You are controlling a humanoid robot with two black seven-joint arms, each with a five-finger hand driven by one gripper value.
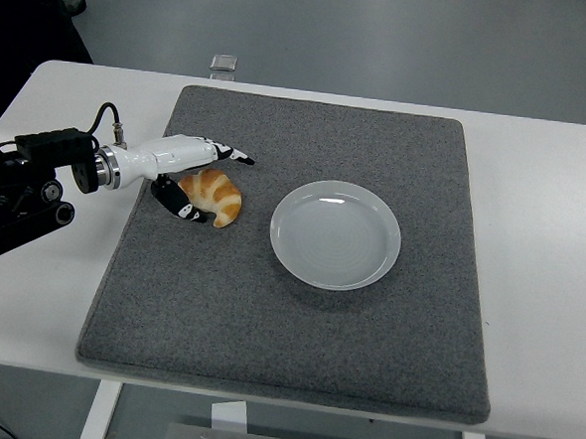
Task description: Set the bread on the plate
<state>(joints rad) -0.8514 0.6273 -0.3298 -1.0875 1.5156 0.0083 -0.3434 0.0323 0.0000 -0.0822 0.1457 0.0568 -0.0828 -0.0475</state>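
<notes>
Head view: left hand [191, 174] is open around the croissant [213, 196] on the grey mat [297, 309], thumb beneath, fingers [227, 154] above; its left end is hidden. Plate [335, 234] sits beside, empty.

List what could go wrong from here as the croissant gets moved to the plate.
1. The left robot hand seems about to hold the croissant only at its left end, between the upper fingers and the thumb below; it may pivot or slip out on lifting.
2. The croissant still looks to rest on the grey mat, so dragging it could snag the felt.
3. The plate is shallow; a high release might bounce it over the rim.
</notes>
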